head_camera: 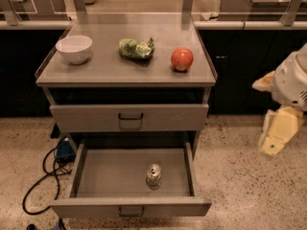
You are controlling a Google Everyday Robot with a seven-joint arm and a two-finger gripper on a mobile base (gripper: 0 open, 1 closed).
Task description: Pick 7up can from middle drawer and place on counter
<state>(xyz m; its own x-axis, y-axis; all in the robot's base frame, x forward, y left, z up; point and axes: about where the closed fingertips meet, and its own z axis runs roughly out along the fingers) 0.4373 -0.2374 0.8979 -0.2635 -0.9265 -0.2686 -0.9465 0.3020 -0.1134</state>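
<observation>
The 7up can [153,176] stands upright on the floor of the open middle drawer [108,176], right of centre and near the front panel. The counter [110,70] is the grey top of the drawer cabinet above it. My gripper [277,131], a pale yellowish part under the white arm, hangs at the far right of the view. It is well off to the right of the cabinet, a little higher than the counter, and touches nothing.
On the counter stand a white bowl [74,48] at the left, a green crumpled bag [136,48] in the middle and a red apple [182,59] at the right. The upper drawer [129,117] is closed. Black cables [41,181] and a blue box [64,151] lie on the floor at the left.
</observation>
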